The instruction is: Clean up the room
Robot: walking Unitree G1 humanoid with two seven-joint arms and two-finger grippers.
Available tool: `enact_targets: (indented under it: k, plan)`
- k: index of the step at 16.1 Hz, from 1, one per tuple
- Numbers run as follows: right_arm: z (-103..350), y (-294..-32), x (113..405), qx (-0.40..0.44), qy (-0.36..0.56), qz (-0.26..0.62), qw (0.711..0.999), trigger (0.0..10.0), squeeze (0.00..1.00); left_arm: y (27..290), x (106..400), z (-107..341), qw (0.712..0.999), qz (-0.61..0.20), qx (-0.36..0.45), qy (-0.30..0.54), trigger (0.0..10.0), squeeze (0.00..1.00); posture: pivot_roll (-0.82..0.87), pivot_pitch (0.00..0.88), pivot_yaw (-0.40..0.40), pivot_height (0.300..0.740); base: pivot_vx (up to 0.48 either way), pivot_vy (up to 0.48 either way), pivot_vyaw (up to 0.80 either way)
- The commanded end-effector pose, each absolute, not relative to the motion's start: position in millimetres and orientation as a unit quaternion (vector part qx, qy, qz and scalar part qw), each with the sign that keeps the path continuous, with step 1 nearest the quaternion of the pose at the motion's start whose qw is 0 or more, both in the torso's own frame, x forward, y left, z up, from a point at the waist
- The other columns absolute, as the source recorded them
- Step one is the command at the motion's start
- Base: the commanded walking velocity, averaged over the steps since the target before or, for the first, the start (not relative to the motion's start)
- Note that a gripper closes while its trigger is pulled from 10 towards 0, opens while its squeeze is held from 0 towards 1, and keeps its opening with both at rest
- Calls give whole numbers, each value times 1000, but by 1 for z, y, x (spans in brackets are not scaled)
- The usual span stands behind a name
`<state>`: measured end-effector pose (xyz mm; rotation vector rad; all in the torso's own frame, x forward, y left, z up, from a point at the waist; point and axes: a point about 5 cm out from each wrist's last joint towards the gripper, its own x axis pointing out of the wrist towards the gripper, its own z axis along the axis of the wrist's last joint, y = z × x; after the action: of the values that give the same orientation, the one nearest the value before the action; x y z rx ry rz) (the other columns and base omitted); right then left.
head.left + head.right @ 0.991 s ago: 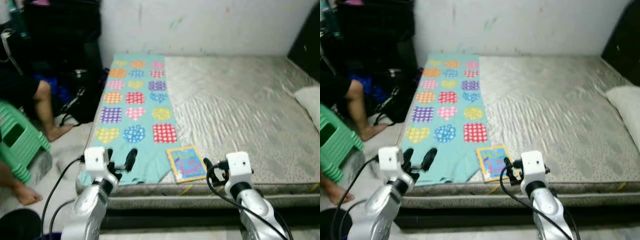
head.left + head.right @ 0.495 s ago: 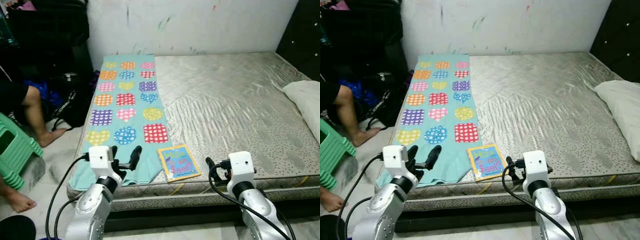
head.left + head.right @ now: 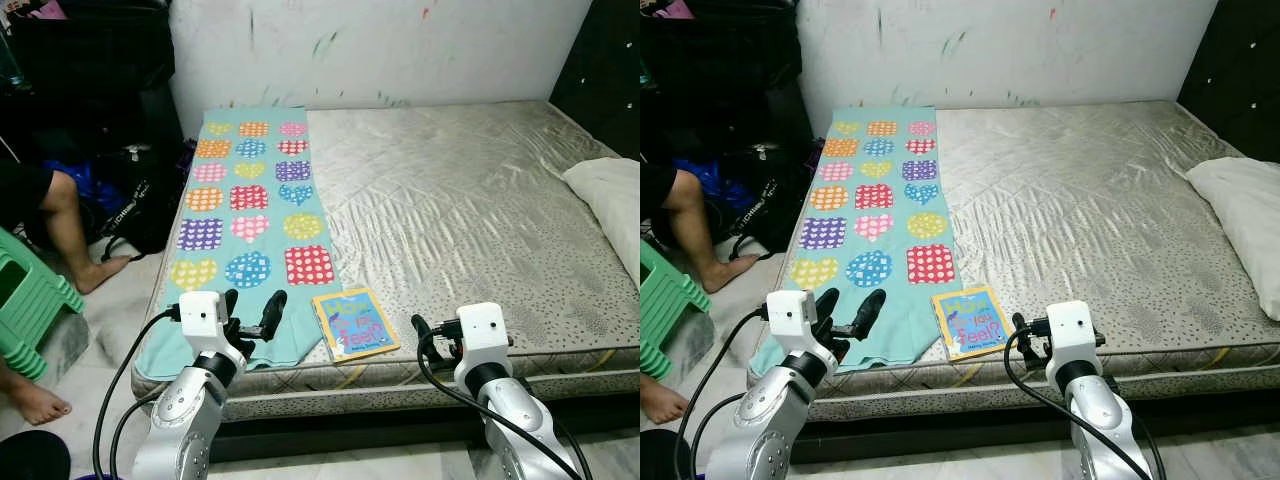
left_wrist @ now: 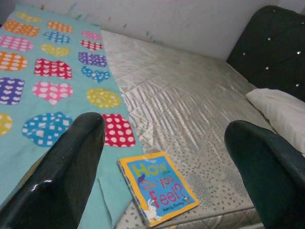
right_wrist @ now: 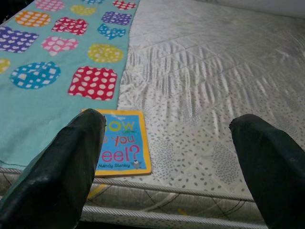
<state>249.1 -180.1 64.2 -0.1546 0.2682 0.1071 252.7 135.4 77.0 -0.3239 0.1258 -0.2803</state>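
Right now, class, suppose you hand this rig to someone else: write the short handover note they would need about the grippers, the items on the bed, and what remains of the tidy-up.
Left gripper: open, holding nothing, held over the near edge of the teal heart-patterned blanket.
Right gripper: open, holding nothing, held just off the near edge of the bare grey mattress.
The yellow-bordered blue picture book lies flat at the mattress's near edge, beside the blanket. The white pillow sits at the right side.
Done: nothing picked up yet.
Left: likely collect the book, then deal with the blanket. A person's leg and a green plastic stool are on the left; take care.
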Motion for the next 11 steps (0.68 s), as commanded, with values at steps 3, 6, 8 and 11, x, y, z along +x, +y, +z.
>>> enact_targets:
  k: [3, 6, 8, 11]
  plan:
    - [65, -180, 250, -76, 133, 56, 987, 10000, 0, 136, 252, 80, 975, -146, -157, 55, 10000, 0, -106, 0, 11, 740, 295, 0, 0]
    - [65, -180, 250, -77, 132, 56, 987, 10000, 0, 136, 252, 79, 975, -146, -158, 55, 10000, 0, -106, 0, 9, 740, 295, 0, 0]
    - [65, -180, 250, -77, 132, 56, 987, 10000, 0, 136, 252, 79, 975, -146, -158, 56, 10000, 0, -106, 0, 9, 740, 296, 0, 0]
    - [65, -180, 250, -77, 132, 55, 987, 10000, 0, 136, 252, 79, 975, -146, -157, 56, 10000, 0, -108, 0, 10, 740, 287, 0, 0]
